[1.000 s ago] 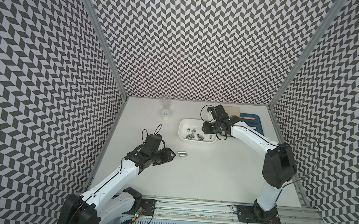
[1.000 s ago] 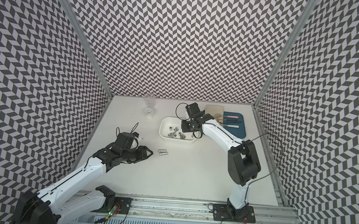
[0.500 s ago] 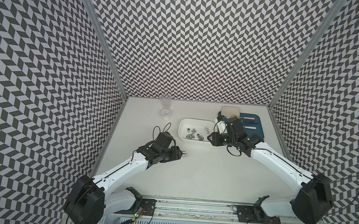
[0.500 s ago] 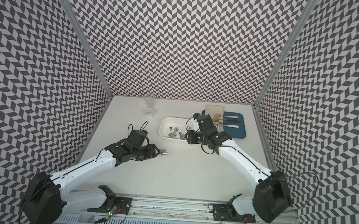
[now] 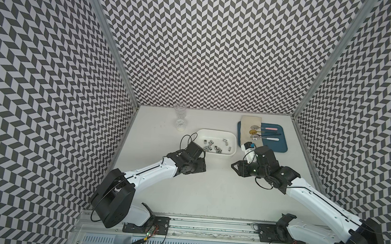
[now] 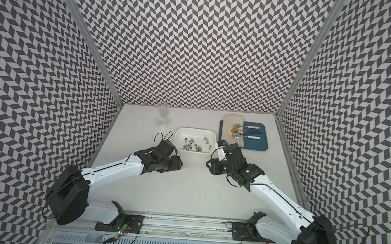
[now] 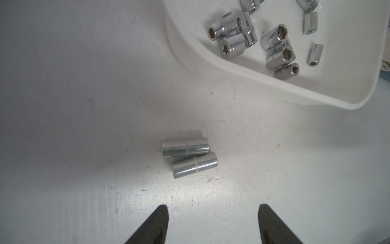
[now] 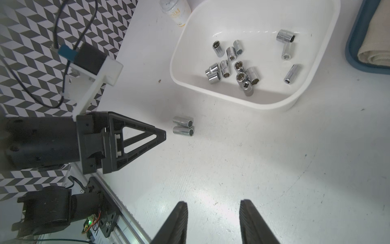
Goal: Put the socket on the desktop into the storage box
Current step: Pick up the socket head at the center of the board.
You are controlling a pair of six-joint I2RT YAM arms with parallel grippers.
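the left jaws stand open and empty, low over the bench, tips pointing at two chrome sockets. these lie side by side, touching, on the bench just beside the white storage box. more sockets lie inside it. the right jaws hang parted, holding nothing, apart from the pair.

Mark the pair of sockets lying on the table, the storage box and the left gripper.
sockets (image 7: 185, 146): left wrist view, barrel of the one nearer the box.
storage box (image 8: 272, 105): right wrist view, wall facing the sockets.
left gripper (image 7: 212, 206): left wrist view, midway between its fingertips.
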